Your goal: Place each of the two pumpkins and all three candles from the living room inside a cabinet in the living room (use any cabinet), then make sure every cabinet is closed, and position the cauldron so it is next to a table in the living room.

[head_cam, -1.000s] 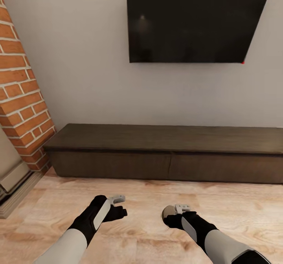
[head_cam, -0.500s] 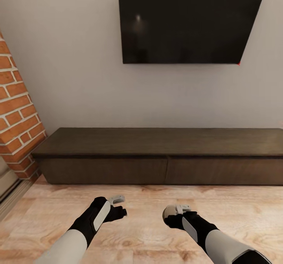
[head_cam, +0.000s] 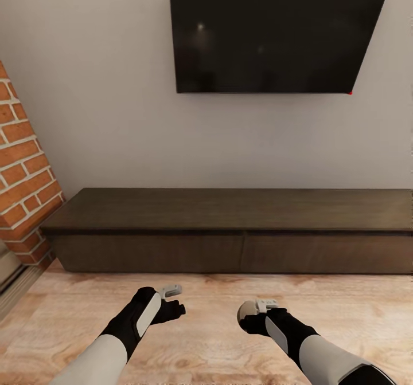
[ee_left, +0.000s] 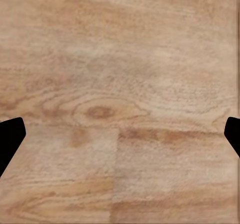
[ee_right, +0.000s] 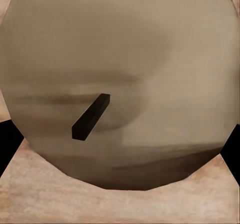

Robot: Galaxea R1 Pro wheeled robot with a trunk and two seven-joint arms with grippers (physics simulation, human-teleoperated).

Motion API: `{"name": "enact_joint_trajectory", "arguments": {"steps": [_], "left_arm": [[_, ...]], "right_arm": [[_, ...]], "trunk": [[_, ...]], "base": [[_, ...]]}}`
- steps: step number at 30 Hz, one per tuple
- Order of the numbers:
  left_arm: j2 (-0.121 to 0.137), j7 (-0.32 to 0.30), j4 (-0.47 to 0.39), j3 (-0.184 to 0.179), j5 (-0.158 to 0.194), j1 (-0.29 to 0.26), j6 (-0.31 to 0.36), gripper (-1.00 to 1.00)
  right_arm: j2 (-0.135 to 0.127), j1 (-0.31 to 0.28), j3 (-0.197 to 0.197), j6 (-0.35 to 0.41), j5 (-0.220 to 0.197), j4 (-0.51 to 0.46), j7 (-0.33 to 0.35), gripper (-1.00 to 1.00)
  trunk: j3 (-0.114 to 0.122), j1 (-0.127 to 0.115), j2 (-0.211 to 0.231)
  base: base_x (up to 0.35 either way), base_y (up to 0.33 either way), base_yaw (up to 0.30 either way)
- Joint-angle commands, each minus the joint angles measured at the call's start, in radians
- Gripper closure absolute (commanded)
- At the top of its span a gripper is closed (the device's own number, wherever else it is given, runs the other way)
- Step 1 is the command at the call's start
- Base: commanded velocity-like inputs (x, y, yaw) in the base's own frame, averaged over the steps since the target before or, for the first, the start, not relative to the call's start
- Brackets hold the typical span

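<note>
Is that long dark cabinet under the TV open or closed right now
Closed: both visible drawer fronts of the cabinet sit flush, with no pale interior showing.

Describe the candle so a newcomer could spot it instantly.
Below the wall TV runs the long dark cabinet; in front of it, over wood floor, are two black-gloved arms. The candle is the tan-beige stub with a dark wick in the right pincer; the left pincer holds nothing.

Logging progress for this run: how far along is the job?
Early. In hand: the right gripper holds a candle; the left gripper is open, empty. Left: the cabinet drawers are all shut, so one needs opening. No pumpkins, cauldron or table in view.
</note>
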Motion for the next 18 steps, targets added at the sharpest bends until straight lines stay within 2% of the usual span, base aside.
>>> {"name": "enact_joint_trajectory", "arguments": {"steps": [1, 8, 18], "left_arm": [[0.000, 0.009, -0.001, -0.004, 0.010, 0.000, 0.003, -1.00], [-0.001, 0.009, -0.001, -0.003, 0.011, 0.000, 0.003, -1.00], [-0.001, 0.009, -0.002, -0.003, 0.012, 0.000, 0.003, -1.00]], "right_arm": [[0.000, 0.000, 0.004, 0.005, -0.001, -0.001, 0.001, 1.00], [0.000, 0.000, 0.004, 0.005, 0.000, -0.001, 0.001, 1.00], [0.000, 0.000, 0.004, 0.016, 0.000, -0.001, 0.002, 1.00]], "trunk": [[-0.001, 0.000, 0.000], [-0.001, 0.000, 0.000], [-0.001, 0.000, 0.000]], "base": [[-0.075, -0.199, 0.000], [-0.101, -0.228, 0.000], [-0.006, -0.025, 0.000]]}}
